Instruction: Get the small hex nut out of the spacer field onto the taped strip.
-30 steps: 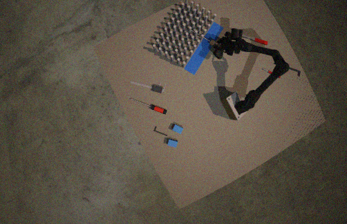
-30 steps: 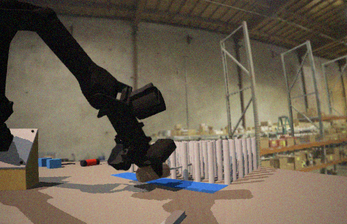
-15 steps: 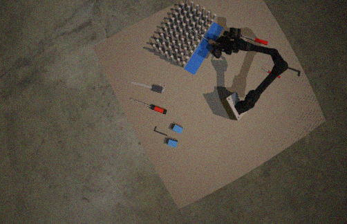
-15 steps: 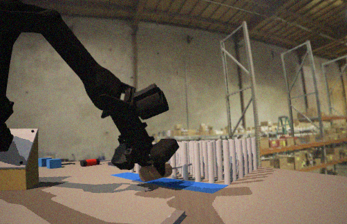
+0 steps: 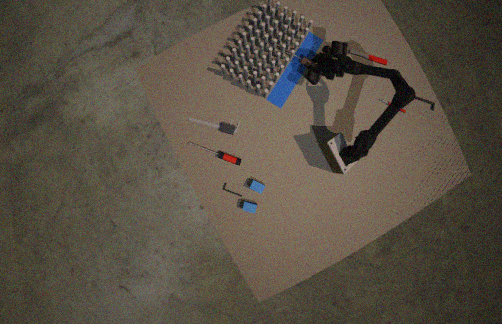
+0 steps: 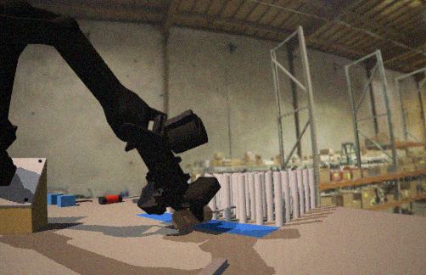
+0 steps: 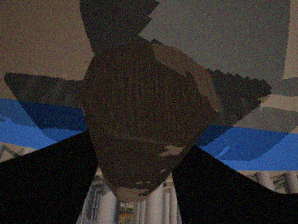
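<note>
My gripper (image 5: pixel 308 64) (image 6: pixel 193 214) (image 7: pixel 137 139) is shut on a tool with a thick brown handle (image 5: pixel 305 61) (image 6: pixel 183 221) (image 7: pixel 145 110), low over the blue taped strip (image 5: pixel 280 97) (image 6: pixel 254 229) (image 7: pixel 260 152). The tool's thin shaft points toward the spacers; in the exterior view it shows faintly by the front posts, and its tip cannot be made out. The pale metal spacers (image 5: pixel 266 93) (image 6: pixel 270 195) (image 7: pixel 107 207) stand upright in a dense field behind the strip. The hex nut cannot be made out in any view. The handle hides much of the wrist view.
A red-handled screwdriver (image 5: pixel 229 158) (image 6: pixel 109 199), a dark-handled tool (image 5: pixel 227 128), a small hex key (image 5: pixel 233 191) and two blue blocks (image 5: pixel 256 185) (image 5: pixel 249 206) lie left of the arm base. Another red-handled tool (image 5: pixel 378 59) and a dark hooked bar (image 5: pixel 432 103) lie near the arm.
</note>
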